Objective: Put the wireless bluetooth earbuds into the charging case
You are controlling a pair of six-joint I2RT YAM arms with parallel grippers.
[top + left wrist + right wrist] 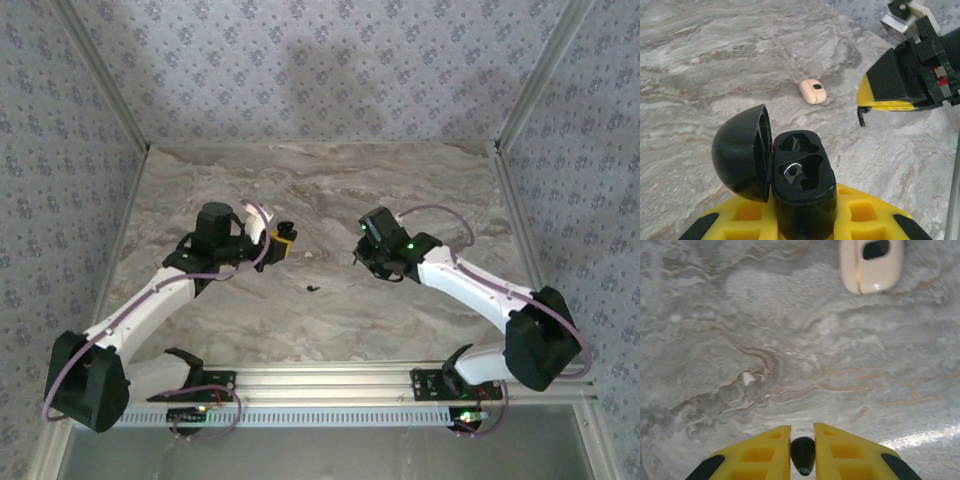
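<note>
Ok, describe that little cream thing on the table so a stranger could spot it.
On the marble table, look beyond the open black charging case held in the left fingers. The small cream pod lies there alone. Unlike the black case, it is pale and rounded, with a dark window on top.

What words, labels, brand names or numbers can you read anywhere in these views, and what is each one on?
None can be read.
Black charging case: plain, no brand or label showing.
The cream pod on the table: one dark patch, no letters.
Black earbud between the yellow jaws: unmarked.
The wallpaper: flower pattern only, no writing.
</note>
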